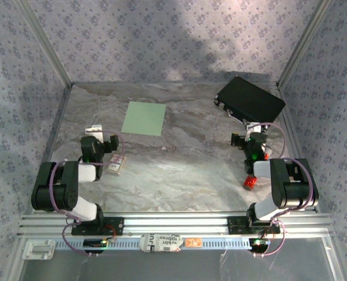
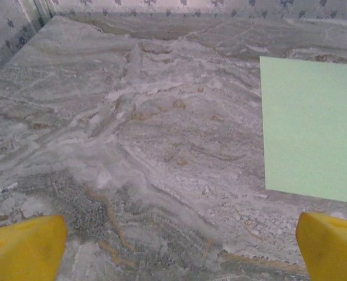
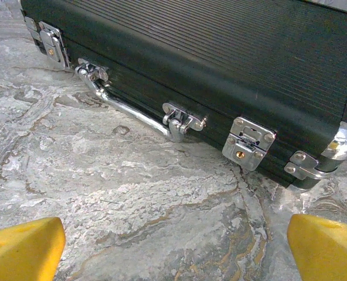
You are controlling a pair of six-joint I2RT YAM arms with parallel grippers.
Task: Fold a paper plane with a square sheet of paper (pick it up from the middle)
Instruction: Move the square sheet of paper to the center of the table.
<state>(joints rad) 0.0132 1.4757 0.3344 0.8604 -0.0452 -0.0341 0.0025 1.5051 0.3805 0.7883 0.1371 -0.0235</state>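
Left pincer point(image 2: 176, 252) is spread wide and holding nothing, its yellow fingertips point(image 2: 24, 249) framing bare marbled counter point(image 2: 132, 146). Ahead of it and off to its right lies the square sheet of paper point(image 2: 312, 132): flat, pale green, matte and unmarked, so thin its edge barely stands off the stone pattern. That's the relation the next move hangs on. The sheet's middle sits forward and rightward of this pincer, so I'd judge it must reach forward and swing right before any descent onto the centre. Being square, the sheet has no long axis to line up with, and its edges run slightly skewed to the pincer's line. Over to the right pincer point(image 3: 173, 249), also wide open and empty. Just ahead of it sits the black case point(image 3: 220, 58), ribbed and hard, with chrome latches and a handle, and it's not the target. From above, the sheet lies well off to that pincer's left and nearer the left arm, so the left looks better placed. No fold is made yet, and a sheet lying dead flat will likely be awkward to pinch.
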